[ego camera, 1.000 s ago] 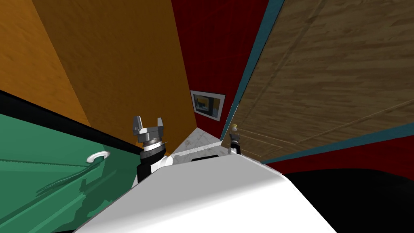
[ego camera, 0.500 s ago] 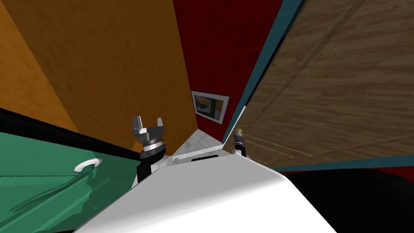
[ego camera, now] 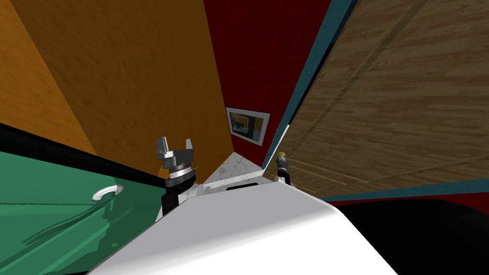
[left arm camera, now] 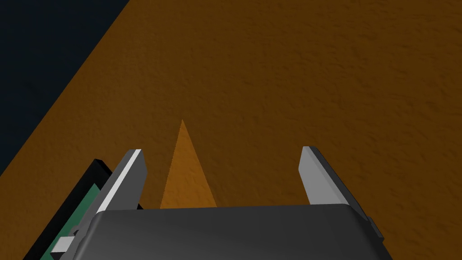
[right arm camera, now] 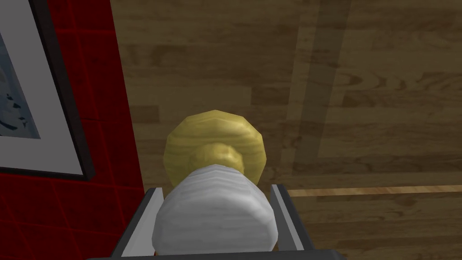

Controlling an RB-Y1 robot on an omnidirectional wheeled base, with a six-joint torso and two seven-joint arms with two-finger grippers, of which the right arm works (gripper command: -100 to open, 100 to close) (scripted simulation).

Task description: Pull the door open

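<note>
A brown wooden door (ego camera: 382, 95) fills the right side of the head view and stands slightly ajar from its teal frame (ego camera: 315, 62), with its pale edge showing. My right gripper (ego camera: 281, 165) is at the door's knob (ego camera: 282, 155). In the right wrist view the fingers (right arm camera: 151, 212) press both sides of the whitish knob (right arm camera: 216, 221), in front of a round yellow plate (right arm camera: 215, 144) on the door (right arm camera: 370, 90). My left gripper (ego camera: 175, 143) is raised beside the orange wall, open and holding nothing (left arm camera: 223, 155).
A green panel with a white ring handle (ego camera: 106, 192) lies close on my left. An orange wall (ego camera: 143, 86) and a red wall with a framed picture (ego camera: 247, 124) close in ahead. Pale marbled floor (ego camera: 234, 169) shows between them. A black area lies at the lower right.
Since a second ago the door has swung out from its teal frame, showing its pale edge, with my right gripper still on the knob. The whole head view has shifted slightly.
</note>
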